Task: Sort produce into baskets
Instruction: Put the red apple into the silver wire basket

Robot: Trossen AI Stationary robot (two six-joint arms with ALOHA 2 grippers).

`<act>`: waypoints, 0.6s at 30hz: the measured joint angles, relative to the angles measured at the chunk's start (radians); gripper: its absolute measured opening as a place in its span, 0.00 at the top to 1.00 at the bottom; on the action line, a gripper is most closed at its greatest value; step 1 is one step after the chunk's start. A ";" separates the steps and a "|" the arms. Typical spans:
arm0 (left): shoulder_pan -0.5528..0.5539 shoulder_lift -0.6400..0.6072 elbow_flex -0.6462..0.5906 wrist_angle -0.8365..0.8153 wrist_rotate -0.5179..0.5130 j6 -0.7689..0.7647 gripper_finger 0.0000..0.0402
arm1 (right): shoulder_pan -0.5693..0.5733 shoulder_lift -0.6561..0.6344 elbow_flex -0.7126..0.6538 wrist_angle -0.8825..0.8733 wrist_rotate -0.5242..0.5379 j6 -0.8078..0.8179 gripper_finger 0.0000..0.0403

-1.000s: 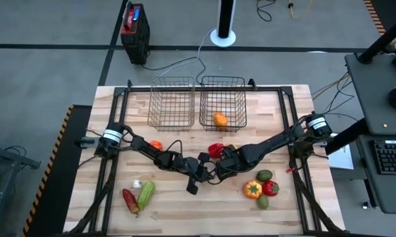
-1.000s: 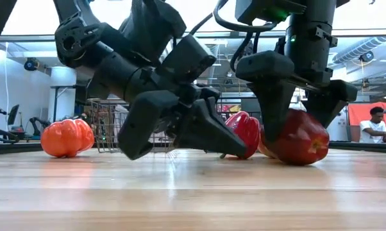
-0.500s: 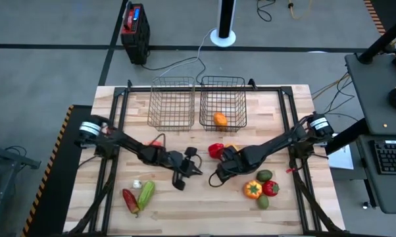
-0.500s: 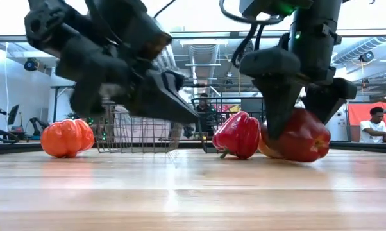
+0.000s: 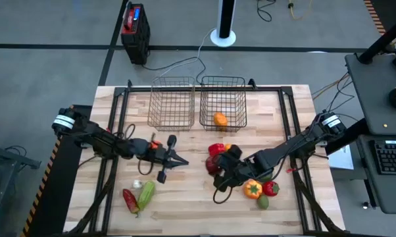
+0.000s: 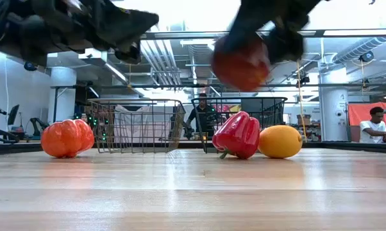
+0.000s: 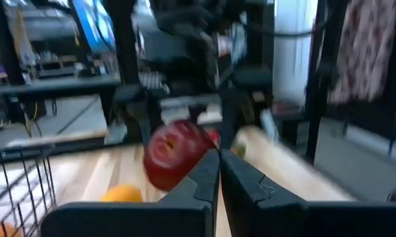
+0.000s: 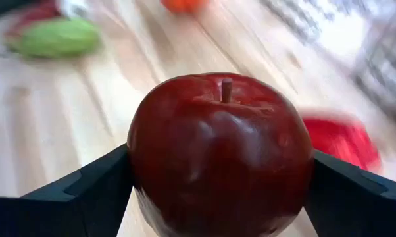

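My right gripper [image 5: 216,170] is shut on a dark red apple [image 8: 221,151], which hangs above the table in the low view [image 6: 241,63]. Below it a red pepper [image 6: 238,135] and a yellow fruit [image 6: 280,141] rest on the table. My left gripper [image 7: 219,163] is shut and empty, raised left of the table's middle [image 5: 173,160], next to an orange ribbed tomato [image 6: 67,137]. Two wire baskets [image 5: 172,103] [image 5: 223,99] stand at the far edge. The right basket holds an orange fruit [image 5: 220,119]. My right gripper pinches the apple between its two fingers, one finger [image 8: 86,191] on each of two opposite sides [image 8: 142,164] at its widest part. The apple's stem [image 8: 227,89] points up. The apple is lifted clear of the table.
A white garlic bulb [image 5: 137,184], a long green vegetable [image 5: 146,194] and a red chili [image 5: 129,199] lie near the front left. An orange pepper [image 5: 252,189], a red one [image 5: 271,188] and a green piece [image 5: 264,202] lie front right. A black and red box [image 5: 135,29] stands on the floor.
My right gripper has lifted the apple from the table, clear above the red pepper, and the yellow fruit behind it now shows. My left gripper has drawn back toward the table's left edge and risen.
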 joint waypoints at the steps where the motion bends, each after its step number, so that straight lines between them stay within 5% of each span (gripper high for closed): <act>1: 0.000 -0.008 -0.016 0.036 0.000 -0.022 1.00 | 0.000 0.000 0.000 0.049 0.010 -0.065 0.11; 11: -0.006 -0.036 -0.056 0.174 0.003 -0.146 0.96 | -0.002 0.015 -0.057 0.601 0.028 -0.722 0.11; 18: -0.007 -0.081 -0.056 0.142 0.033 -0.145 0.71 | 0.002 0.033 -0.105 0.706 0.042 -0.860 0.11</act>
